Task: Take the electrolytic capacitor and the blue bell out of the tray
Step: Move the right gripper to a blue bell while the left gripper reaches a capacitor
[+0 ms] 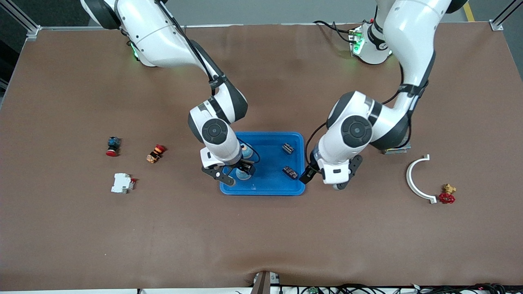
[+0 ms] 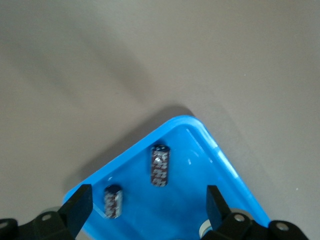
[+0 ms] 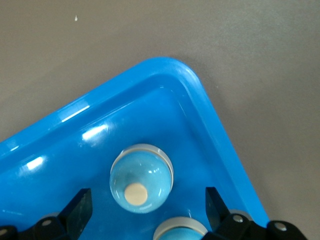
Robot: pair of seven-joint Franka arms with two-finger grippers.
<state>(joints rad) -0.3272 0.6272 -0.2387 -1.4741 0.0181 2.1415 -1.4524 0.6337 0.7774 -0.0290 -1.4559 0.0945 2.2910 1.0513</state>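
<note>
Black fingers of the left gripper (image 2: 146,210) stand spread, empty, over the blue tray's (image 1: 265,188) edge at the left arm's end. Two capacitors (image 1: 290,172) lie flat in it, long axes running about ten to four o'clock in the front view. Spread too, the right gripper (image 3: 147,210) hangs over two blue bells (image 3: 141,178), domes up.

A brown mat-covered table (image 1: 261,237) fills the view, metal-framed at its corners.

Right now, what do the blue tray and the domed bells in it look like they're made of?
Blue tray: looks like moulded plastic, glossy; bright streak highlights on its floor and a rounded rim. Bells: light blue glossy domes, possibly painted metal or plastic, with a cream button on top and a pale grey base ring; the look leaves it open.
</note>
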